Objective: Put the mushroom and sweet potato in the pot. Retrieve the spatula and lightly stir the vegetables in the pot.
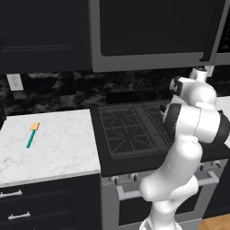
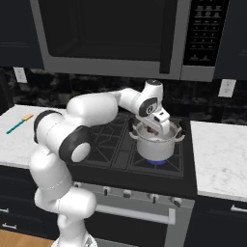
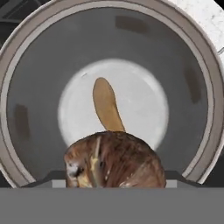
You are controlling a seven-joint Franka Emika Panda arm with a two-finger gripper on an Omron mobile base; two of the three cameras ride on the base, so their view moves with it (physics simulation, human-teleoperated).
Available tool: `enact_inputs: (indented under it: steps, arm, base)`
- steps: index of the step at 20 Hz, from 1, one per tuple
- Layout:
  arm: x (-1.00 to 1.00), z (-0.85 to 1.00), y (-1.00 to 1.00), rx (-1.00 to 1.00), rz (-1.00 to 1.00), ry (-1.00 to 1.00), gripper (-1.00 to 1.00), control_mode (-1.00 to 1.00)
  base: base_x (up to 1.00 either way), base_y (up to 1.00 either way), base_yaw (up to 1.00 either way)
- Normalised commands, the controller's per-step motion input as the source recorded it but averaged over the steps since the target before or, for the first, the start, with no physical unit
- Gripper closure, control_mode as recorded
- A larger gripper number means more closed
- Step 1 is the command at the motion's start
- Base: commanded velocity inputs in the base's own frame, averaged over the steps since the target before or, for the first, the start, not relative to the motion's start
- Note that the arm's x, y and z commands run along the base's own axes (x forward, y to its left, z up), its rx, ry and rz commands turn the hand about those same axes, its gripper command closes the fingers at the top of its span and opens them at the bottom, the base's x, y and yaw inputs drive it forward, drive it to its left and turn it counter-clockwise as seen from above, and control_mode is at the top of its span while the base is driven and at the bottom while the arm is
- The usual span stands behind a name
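Gripper [image 2: 155, 129] of the white arm hangs directly over the pot [image 2: 155, 144], reaching down from the robot's left across the stove. In the hand view the mushroom [image 3: 114, 159], a mottled brown lump, sits right at the gripper, close against the camera and between where the fingers should be; the jaws stand fairly wide around it and it looks held, though the fingertips themselves are hidden behind it.

Below the mushroom, the hand view looks straight down into the pot [image 3: 39, 109]. On its pale round floor lies the sweet potato [image 3: 106, 106], a tapered orange-brown piece, already inside. So one vegetable is in place, and the mushroom is poised above the opening, apparently about to be let go.

The pot stands on the front right burner of the black stove [image 1: 130, 130], with a small blue flame under it in the right base view.

The spatula [image 1: 32, 134], with its teal handle and yellow-orange blade, lies untouched on the white marble counter [image 1: 58, 148] to the left of the stove, well apart from the pot. It also shows at the far left of the right base view [image 2: 18, 124].

Judging from this, roughly half the work is done: dropping the mushroom, fetching the spatula and stirring are all left.
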Motion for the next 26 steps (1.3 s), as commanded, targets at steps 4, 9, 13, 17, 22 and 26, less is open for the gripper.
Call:
enact_inputs:
  steps: [4,9,13,17,22,26]
  arm:
    - [0.47,-0.36,-0.22,0.00,0.00,0.00,1.00,-1.00]
    - [0.27,-0.36,-0.16,0.00,0.00,0.00,1.00,-1.00]
    - [0.28,-0.29,-0.01,0.00,0.00,0.03,1.00,-1.00]
    - [0.19,-0.26,0.00,0.00,0.00,0.02,1.00,-1.00]
    - [0.18,-0.21,0.00,0.00,0.00,0.03,1.00,-1.00]
    - [0.13,-0.14,0.00,0.00,0.00,0.03,1.00,-1.00]
  base:
    - [0.00,0.00,0.00]
    - [0.00,0.00,0.00]
    - [0.00,0.00,0.00]
    - [0.00,0.00,0.00]
    - [0.00,0.00,0.00]
    - [0.00,0.00,0.00]
